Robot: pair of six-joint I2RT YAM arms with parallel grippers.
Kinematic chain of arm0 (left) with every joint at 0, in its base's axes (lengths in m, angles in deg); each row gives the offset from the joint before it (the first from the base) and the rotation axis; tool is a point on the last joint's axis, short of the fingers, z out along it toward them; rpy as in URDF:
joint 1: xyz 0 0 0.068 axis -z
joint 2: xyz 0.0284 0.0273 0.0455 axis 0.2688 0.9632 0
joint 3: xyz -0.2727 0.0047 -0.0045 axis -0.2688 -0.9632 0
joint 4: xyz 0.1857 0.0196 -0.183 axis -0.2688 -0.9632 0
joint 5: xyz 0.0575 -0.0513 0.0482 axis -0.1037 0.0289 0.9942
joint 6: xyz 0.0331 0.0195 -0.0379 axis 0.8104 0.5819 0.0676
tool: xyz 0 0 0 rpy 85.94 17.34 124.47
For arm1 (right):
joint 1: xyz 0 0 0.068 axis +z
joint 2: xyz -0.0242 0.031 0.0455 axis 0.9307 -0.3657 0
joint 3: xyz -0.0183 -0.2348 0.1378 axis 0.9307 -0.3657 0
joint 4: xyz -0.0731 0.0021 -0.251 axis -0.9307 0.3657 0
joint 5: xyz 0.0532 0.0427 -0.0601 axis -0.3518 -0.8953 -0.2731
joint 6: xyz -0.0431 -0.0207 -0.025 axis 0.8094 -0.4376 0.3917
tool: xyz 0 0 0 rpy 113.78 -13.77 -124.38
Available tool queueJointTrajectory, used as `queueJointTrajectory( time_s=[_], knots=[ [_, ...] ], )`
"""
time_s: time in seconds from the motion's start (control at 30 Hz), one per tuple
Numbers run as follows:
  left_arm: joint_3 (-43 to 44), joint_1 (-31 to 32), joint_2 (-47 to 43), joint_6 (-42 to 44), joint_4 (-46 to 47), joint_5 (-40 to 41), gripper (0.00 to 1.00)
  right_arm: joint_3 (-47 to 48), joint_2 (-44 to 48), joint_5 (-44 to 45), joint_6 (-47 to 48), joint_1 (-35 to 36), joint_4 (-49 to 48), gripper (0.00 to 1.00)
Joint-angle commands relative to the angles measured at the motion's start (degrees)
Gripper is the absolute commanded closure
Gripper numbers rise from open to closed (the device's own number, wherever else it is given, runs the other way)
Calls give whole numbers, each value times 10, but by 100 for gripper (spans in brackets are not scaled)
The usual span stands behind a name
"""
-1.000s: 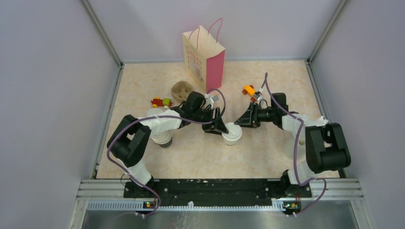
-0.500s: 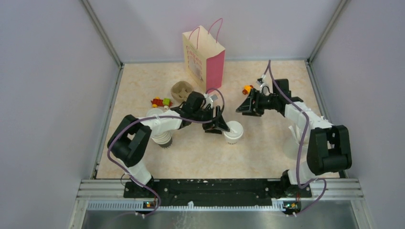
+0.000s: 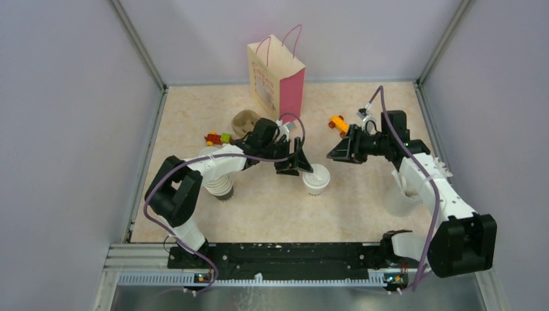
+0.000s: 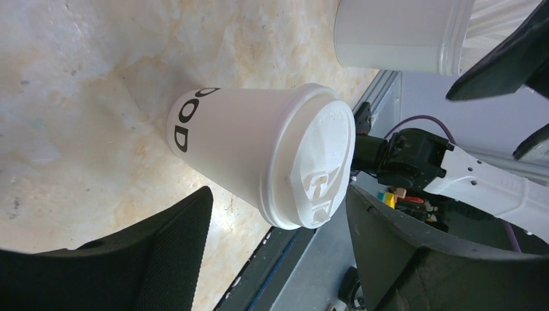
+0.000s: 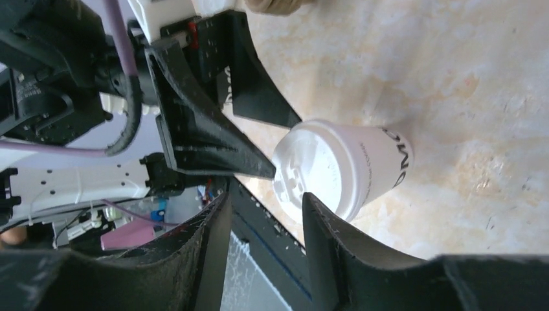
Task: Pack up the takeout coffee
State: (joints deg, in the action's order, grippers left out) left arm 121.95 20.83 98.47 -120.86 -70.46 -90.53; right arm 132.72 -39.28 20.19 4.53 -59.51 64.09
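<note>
I am hovering my left gripper [image 3: 298, 168], jaws released, beside the lidded takeout coffee [image 3: 316, 179] standing upright mid-frame on the table [image 3: 259, 214], while my right gripper [image 3: 333, 155] is hanging parted and empty just to its upper right.

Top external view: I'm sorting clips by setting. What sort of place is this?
Probably a robot test cell, not a café: plain lilac wall panels box in a marble-patterned tabletop, two arms are bolted to a black rail at its near edge, and props like a cream-and-pink paper bag stand on it.
</note>
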Motion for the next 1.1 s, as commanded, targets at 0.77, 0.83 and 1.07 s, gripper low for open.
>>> queueJointTrajectory(
  time_s=[0.77, 0.83, 1.07],
  knots=[
    [73, -17, 50, 114, -54, -4, 41, -139, 13, 84, -46, 50, -73, 57],
    [73, -16, 56, 127, -83, 45, 48, -158, 14, 94, -47, 50, -95, 60],
    [47, -13, 60, 142, -116, 92, 51, -217, -4, 145, -60, 50, -133, 65]
  ],
)
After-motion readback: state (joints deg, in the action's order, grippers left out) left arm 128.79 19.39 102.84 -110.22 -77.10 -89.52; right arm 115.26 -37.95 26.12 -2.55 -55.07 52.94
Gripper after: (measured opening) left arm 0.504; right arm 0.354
